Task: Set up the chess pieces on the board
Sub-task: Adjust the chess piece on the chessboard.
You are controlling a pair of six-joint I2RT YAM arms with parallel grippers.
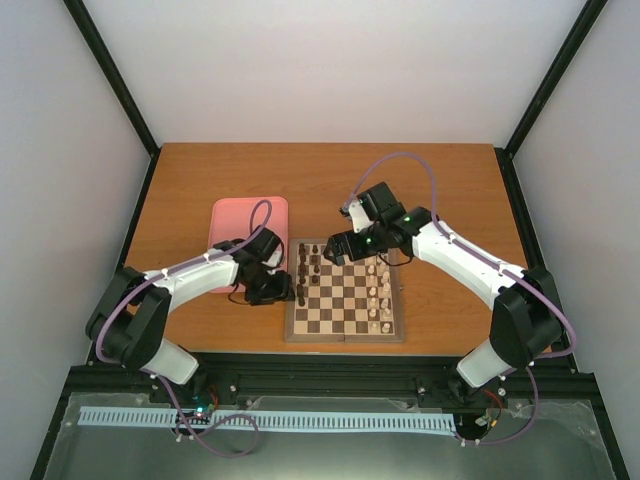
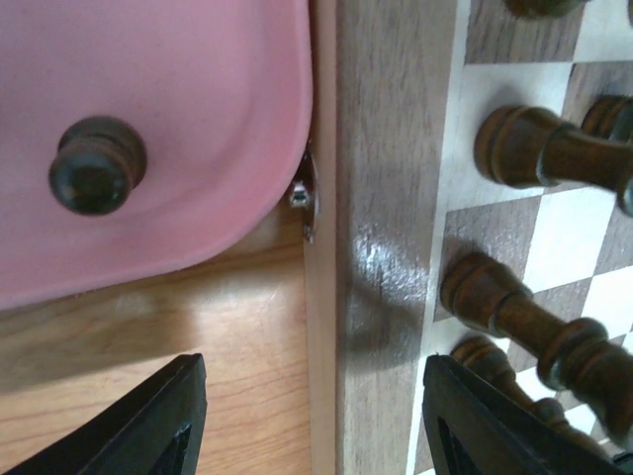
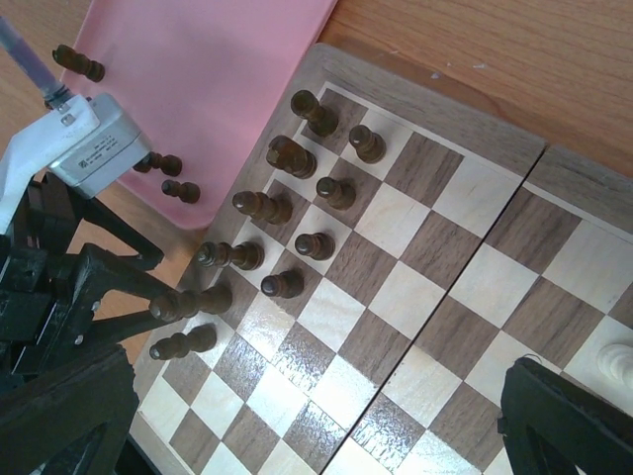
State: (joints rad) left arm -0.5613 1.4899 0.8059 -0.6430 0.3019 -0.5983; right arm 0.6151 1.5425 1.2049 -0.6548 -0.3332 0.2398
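Left hand (image 2: pixel 314 381) spread, nothing between the fingers, low over the seam where the board (image 2: pixel 381 247) meets the bench (image 2: pixel 198 336). Right hand (image 3: pixel 316 396) spread wide and empty, hanging above the board's middle.

Dark chess pieces (image 3: pixel 259 206): about ten stand in two columns on the board's tray-side squares. At least three more sit in the pink tray (image 3: pixel 227 69) just beside the board. One of them, a round-headed dark pawn (image 2: pixel 97 165), shows close to the left hand and looks upright. White pieces (image 3: pixel 618 358) are on the far side.

Handling, as a guess: small turned wood, light, stiff, glossy and rounded, so likely to slip or topple. Not fragile. Best hold looks like a pinch from above at the narrow neck under the head, fingers squared to the stem. Neighbours on the board stand close, so set down straight.
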